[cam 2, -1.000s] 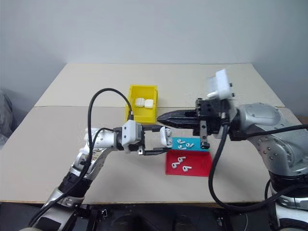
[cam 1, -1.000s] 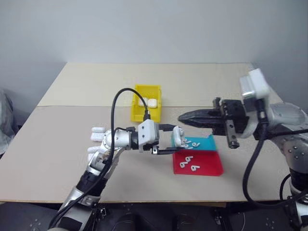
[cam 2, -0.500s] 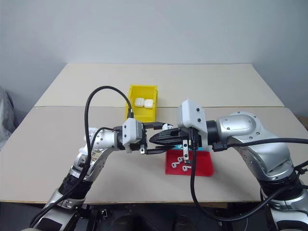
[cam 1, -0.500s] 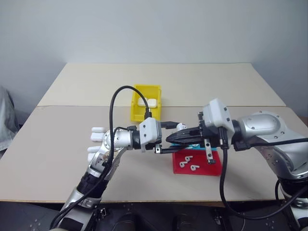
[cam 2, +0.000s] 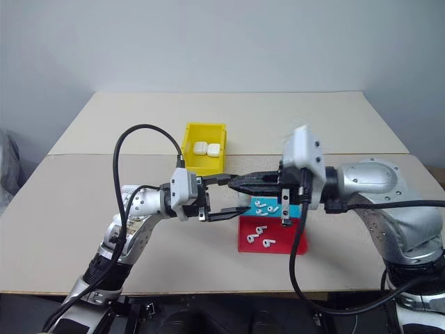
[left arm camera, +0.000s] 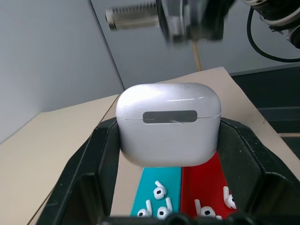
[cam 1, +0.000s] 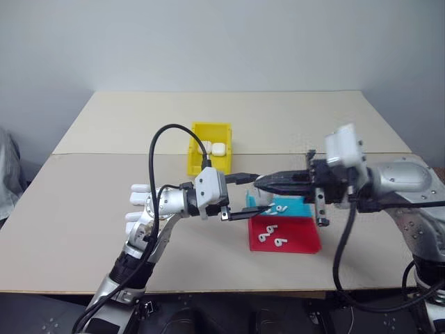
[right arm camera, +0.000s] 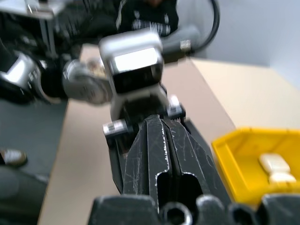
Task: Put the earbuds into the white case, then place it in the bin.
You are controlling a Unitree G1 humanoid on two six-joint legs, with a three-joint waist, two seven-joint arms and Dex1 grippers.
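Observation:
My left gripper (cam 2: 240,193) is shut on the white case (left arm camera: 168,124), which it holds above the table with the lid closed, one finger on each side. Just above the case, my right gripper (cam 1: 259,184) is shut and empty, pointing level toward the left gripper. Earbuds (cam 1: 278,207) lie loose in the blue tray, and more earbuds (cam 1: 271,236) lie in the red tray under both grippers. The yellow bin (cam 1: 198,167) stands behind the left gripper with two white cases (cam 1: 214,147) inside.
The blue tray (cam 2: 295,211) lies just behind the red tray (cam 1: 306,240), right of centre. A few white cases (cam 1: 139,189) lie on the table by my left forearm. The tabletop is bare at the back and far left.
My right gripper swung in from the right until its tip was at the case between the left fingers, then drew back to the right and slightly up. The left gripper kept its hold on the case.

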